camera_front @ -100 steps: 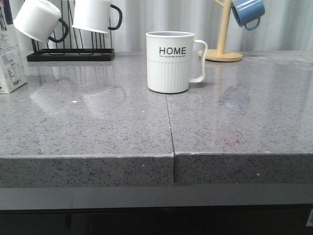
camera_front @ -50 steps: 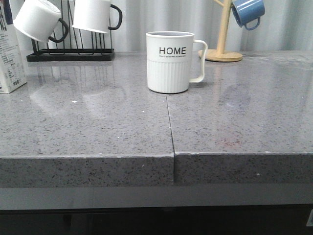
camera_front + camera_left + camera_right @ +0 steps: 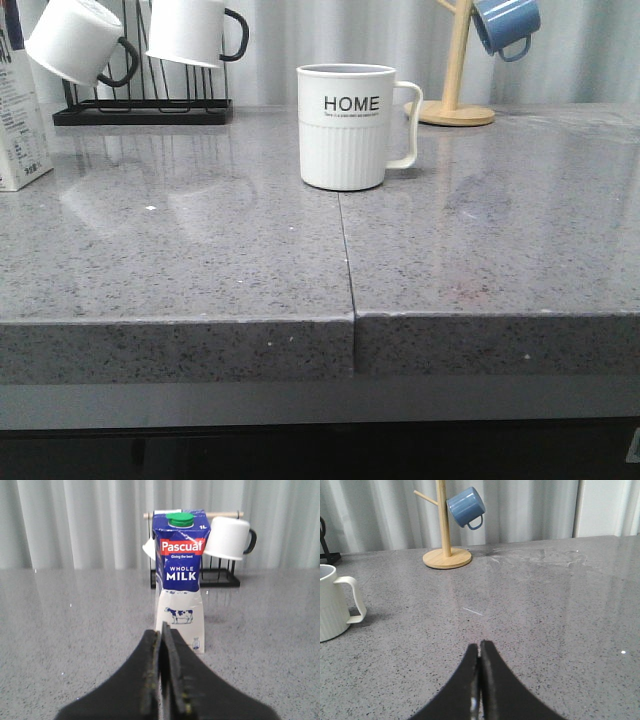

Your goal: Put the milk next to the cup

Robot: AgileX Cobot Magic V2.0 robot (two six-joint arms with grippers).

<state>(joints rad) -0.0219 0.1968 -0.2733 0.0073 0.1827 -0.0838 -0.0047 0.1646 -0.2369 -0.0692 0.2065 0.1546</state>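
The milk carton (image 3: 179,575), white with a dark blue top, a green cap and a cow picture, stands upright on the grey counter; in the front view only its side shows at the far left edge (image 3: 20,110). The white ribbed "HOME" cup (image 3: 345,125) stands mid-counter, its handle to the right; part of it shows in the right wrist view (image 3: 332,605). My left gripper (image 3: 161,630) is shut and empty, a short way in front of the carton. My right gripper (image 3: 480,647) is shut and empty above bare counter, right of the cup. Neither gripper shows in the front view.
A black rack (image 3: 140,110) with two white black-handled mugs (image 3: 195,30) stands at the back left, behind the carton. A wooden mug tree (image 3: 455,95) holds a blue mug (image 3: 505,25) at the back right. A seam (image 3: 345,250) runs down the counter to its front edge.
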